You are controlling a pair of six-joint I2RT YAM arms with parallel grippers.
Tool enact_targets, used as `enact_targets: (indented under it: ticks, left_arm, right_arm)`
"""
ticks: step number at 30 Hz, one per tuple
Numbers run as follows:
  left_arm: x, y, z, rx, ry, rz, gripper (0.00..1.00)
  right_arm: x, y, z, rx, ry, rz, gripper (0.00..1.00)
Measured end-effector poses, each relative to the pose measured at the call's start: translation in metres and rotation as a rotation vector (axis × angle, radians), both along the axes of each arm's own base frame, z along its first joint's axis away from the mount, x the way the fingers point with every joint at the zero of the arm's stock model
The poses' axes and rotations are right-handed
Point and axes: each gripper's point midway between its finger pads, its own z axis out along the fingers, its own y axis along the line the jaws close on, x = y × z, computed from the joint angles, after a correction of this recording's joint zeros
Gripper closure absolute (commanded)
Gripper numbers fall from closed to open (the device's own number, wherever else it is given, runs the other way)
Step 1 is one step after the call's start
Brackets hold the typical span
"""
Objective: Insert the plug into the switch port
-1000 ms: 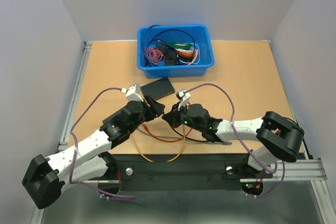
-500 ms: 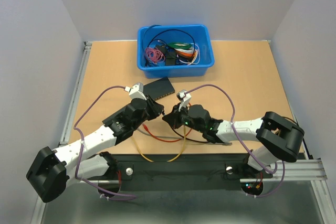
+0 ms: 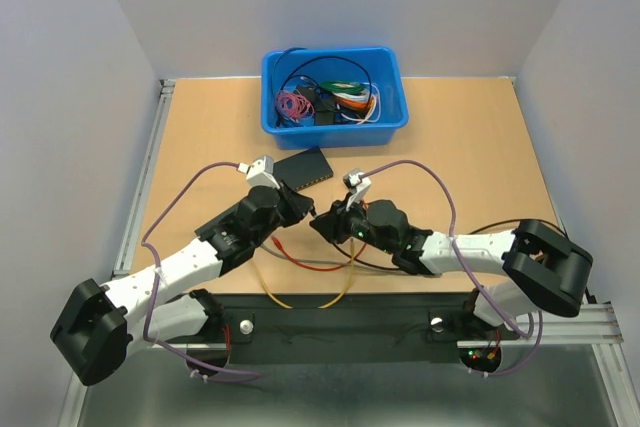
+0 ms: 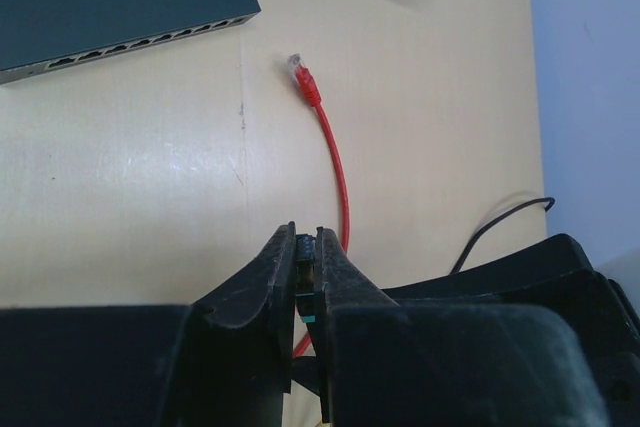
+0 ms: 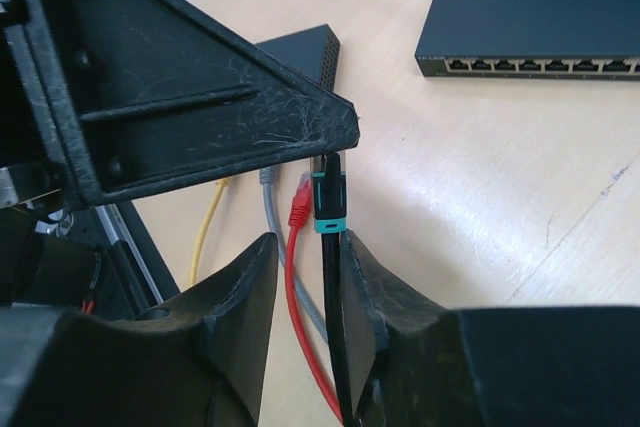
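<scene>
- Left claw: jaws all but closed, pinching the black plug at its teal-banded boot. The grip sits right at the plug, which should keep the nose steady for aiming.
- Right claw: jaws parted, holding nothing. The plug's black cable runs up between its fingers, closer to the right-hand one. It probably stands there to steer the lead while the left claw does the gripping.
- The two claws meet tip to tip near the middle of the tabletop.
- Switch: flat on the tabletop just far of the claws, with its port row facing near. The plug is clear of it and not yet inserted.
- Red cable: loose, one plug end lying on the near side of the left claw, the other to the right of the switch. It could foul the approach.
- Yellow cable and grey cable: loose on the tabletop under the claws.
- Blue bin: at the far edge, well apart, holding more cables.
</scene>
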Motion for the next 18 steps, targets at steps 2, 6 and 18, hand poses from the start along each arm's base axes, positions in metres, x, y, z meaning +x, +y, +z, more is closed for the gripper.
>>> enact_targets:
  ticks: [2, 6, 18]
  left_arm:
    - [0.001, -0.001, 0.003, -0.011, -0.007, 0.000, 0.99]
    - [0.002, -0.002, 0.005, -0.020, -0.015, 0.000, 1.00]
    - [0.001, -0.004, 0.002, -0.014, -0.005, -0.009, 1.00]
  right_arm:
    - [0.000, -0.003, 0.005, 0.007, -0.013, -0.005, 0.63]
    - [0.002, -0.005, 0.008, 0.006, -0.029, -0.016, 0.63]
    - [0.008, -0.006, 0.017, 0.024, -0.062, -0.042, 0.41]
